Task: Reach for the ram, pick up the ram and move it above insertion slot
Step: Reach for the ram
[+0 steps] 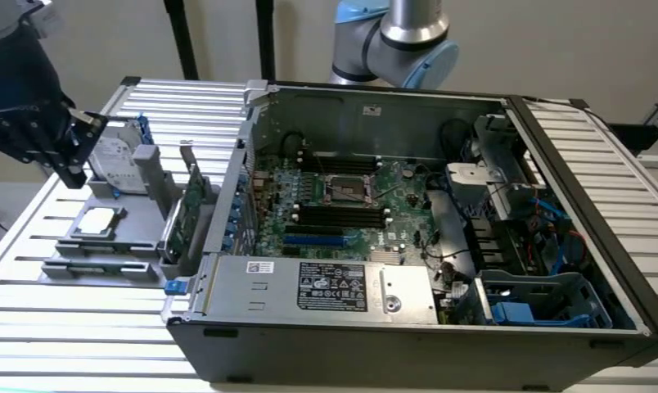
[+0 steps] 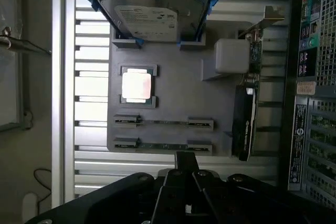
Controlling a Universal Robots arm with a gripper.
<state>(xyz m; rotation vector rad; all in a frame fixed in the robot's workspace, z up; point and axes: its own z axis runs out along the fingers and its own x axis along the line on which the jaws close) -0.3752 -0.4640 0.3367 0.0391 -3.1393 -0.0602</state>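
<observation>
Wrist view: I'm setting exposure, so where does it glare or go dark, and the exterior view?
Wrist view: the CPU lid washes out pale, the table slats at the left glare, the gripper reads near-black. Exterior view: the table glares at the near edge; inside the case it is dimmer but evenly lit.

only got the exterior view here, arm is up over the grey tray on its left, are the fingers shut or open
Observer: Shut. In the wrist view the fingers meet tip to tip, with nothing between them.
Operator: so where's the ram, i can't make it out
Observer: The ram stands on edge between two grey clips, in the row of the tray nearest the fingers.
Operator: anything touching it
Observer: No. The fingers are apart from it, and the slot it sits in has nothing else in it.
</observation>
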